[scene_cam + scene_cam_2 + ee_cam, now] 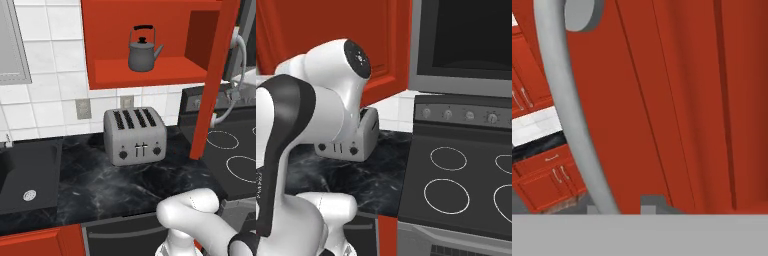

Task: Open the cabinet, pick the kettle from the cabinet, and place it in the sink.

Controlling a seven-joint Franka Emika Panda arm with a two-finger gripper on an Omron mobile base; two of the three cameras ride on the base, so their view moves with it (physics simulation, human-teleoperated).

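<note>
red wall cabinet (150,70) standing open, door (212,85) swung out edge-on toward the stove (235,150), red interior bare apart from one item

black marble table (125,185) below, carrying a silver four-slot toaster (134,136); black sink (30,180) sunk into it at far left, round silver drain (29,195) showing, well apart from the cabinet

inside on the cabinet floor, upright and near the front edge: small dark grey kettle (143,54), rounded body, knobbed lid, short spout pointing right, arched handle (142,31) with a black top

likely rigid metal, light if empty, smooth curved sides probably slippery; best hold judged to be the black top of the arch, gripped across its width from above or the front, keeping the body hanging level

tool (624,202) close against the door's outer face, long silver bar handle (567,115) running between the fingertips (652,202); cannot tell whether clenched on the bar or released
</note>
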